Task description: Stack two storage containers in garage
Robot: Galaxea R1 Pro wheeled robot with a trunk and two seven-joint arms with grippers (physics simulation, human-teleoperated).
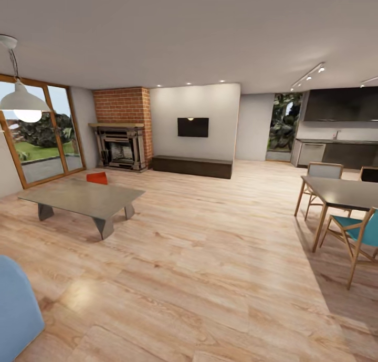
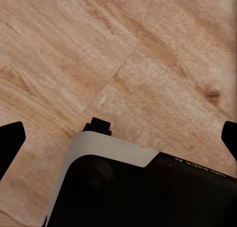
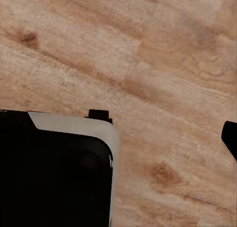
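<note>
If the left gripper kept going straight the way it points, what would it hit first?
The wood floor. The left gripper points down at bare planks, with nothing between its open jaws; how far off the floor is cannot be judged.

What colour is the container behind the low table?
Orange-red; the container shows best in the head view.

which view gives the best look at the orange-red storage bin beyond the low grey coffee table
The head view: the orange-red storage bin stands on the light wood plank floor behind the low grey coffee table, partly hidden by the tabletop. Both wrist views look down at floor planks and the robot's dark base instead.
</note>
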